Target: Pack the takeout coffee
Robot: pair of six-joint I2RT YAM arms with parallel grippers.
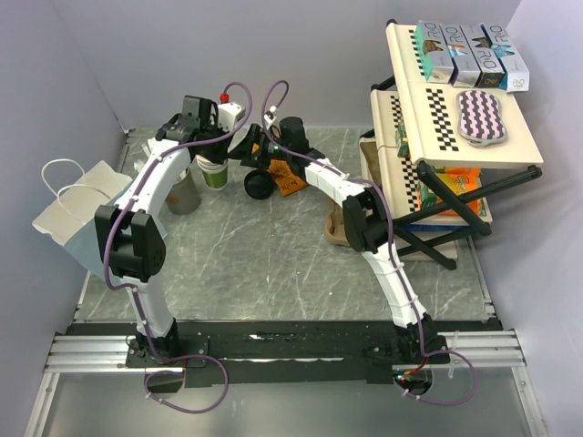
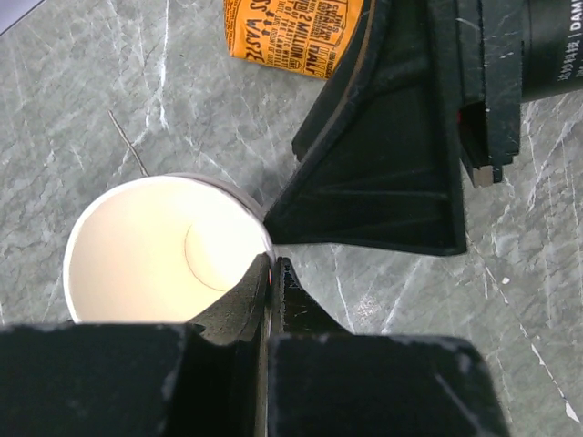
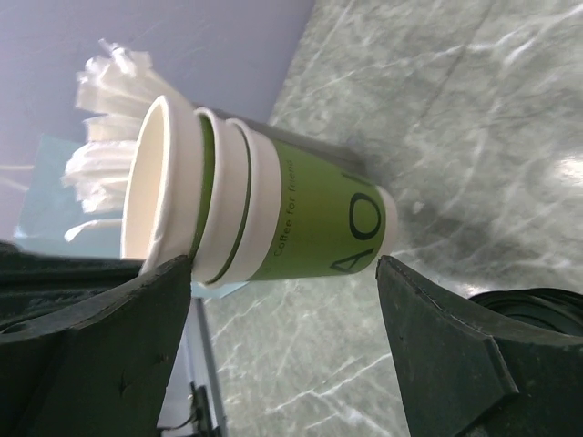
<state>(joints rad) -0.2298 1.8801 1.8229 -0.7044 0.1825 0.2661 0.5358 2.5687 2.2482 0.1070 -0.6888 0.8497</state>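
We're looking down on a grey-green marbled worktop [image 1: 273, 264], boxed in by plain lilac-grey walls [image 1: 64, 64]. A black folding rack of cream shelves [image 1: 460, 127] stands at its right edge, and a white paper bag with cord handles [image 1: 77, 214] sits at the left edge. Toward the far edge, left of the middle, there are round black plastic lids [image 1: 258, 186]. They sit just right of a nested stack of white-and-green lidless paper cups [image 3: 273, 218], upright. An orange printed packet [image 1: 290, 179] lies on the lids' other side, and a grey cup of white sticks [image 1: 182, 193] stands left of the stack. The right gripper [image 3: 282, 273] stands wide open, both fingers just right of the stack. The left gripper [image 2: 271, 273] is pressed closed, tips at the top cup's rim; whether paper is nipped between them we cannot tell.
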